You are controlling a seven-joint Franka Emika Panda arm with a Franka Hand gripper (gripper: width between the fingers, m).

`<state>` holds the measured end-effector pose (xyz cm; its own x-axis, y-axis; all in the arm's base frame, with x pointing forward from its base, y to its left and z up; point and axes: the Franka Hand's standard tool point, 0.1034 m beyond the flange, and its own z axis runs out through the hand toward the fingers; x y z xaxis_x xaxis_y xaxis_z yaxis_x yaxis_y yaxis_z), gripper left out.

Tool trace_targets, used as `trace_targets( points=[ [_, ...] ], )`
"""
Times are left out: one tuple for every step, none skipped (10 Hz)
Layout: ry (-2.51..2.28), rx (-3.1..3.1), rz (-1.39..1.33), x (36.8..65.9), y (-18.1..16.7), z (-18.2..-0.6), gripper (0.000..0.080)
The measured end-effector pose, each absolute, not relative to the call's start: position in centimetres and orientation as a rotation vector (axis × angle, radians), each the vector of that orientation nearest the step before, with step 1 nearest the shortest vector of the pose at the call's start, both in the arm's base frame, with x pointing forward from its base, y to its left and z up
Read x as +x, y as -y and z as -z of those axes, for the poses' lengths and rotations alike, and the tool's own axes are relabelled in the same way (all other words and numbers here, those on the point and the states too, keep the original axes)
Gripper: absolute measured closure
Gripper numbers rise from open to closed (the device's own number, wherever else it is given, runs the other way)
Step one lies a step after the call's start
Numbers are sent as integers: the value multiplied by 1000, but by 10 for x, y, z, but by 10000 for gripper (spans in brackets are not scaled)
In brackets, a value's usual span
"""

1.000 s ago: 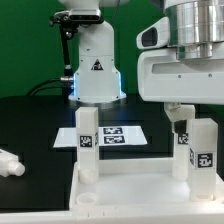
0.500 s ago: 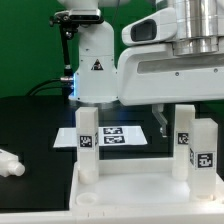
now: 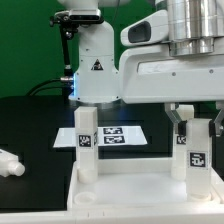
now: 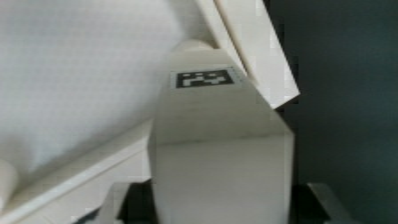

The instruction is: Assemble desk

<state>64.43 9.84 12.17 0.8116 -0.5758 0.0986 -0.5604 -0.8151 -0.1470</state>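
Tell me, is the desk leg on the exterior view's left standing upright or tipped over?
Upright. The leg stands vertical at a corner of the tabletop panel, its tag facing the camera.

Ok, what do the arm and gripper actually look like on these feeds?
The gripper has a boxy white body under a silver-grey wrist cylinder, with two short dark fingers. The arm's base is white and rounded, marked with a black triangle logo, with a blue light glowing on one side and black cables beside it.
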Motion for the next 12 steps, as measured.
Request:
trace_targets(
  points=[
    [-1114, -2812, 179, 647, -97, -121, 514],
    [-1360, -2707, 152, 646, -96, -120, 514],
    [-1650, -2538, 134, 643, -94, -119, 514],
    [-1889, -2358, 105, 642, -94, -118, 514],
    [-2107, -2153, 68, 640, -97, -119, 514],
    [-2192, -2063, 57, 639, -98, -119, 514],
    [-2257, -1992, 49, 639, -99, -119, 514],
    [-2263, -1986, 48, 638, -99, -118, 514],
    [-2164, -2111, 59, 637, -100, -118, 381],
    [-2033, -2256, 61, 635, -107, -118, 381],
    [-1840, -2400, 94, 638, -116, -120, 247],
    [-1576, -2585, 108, 637, -124, -119, 247]
  ],
)
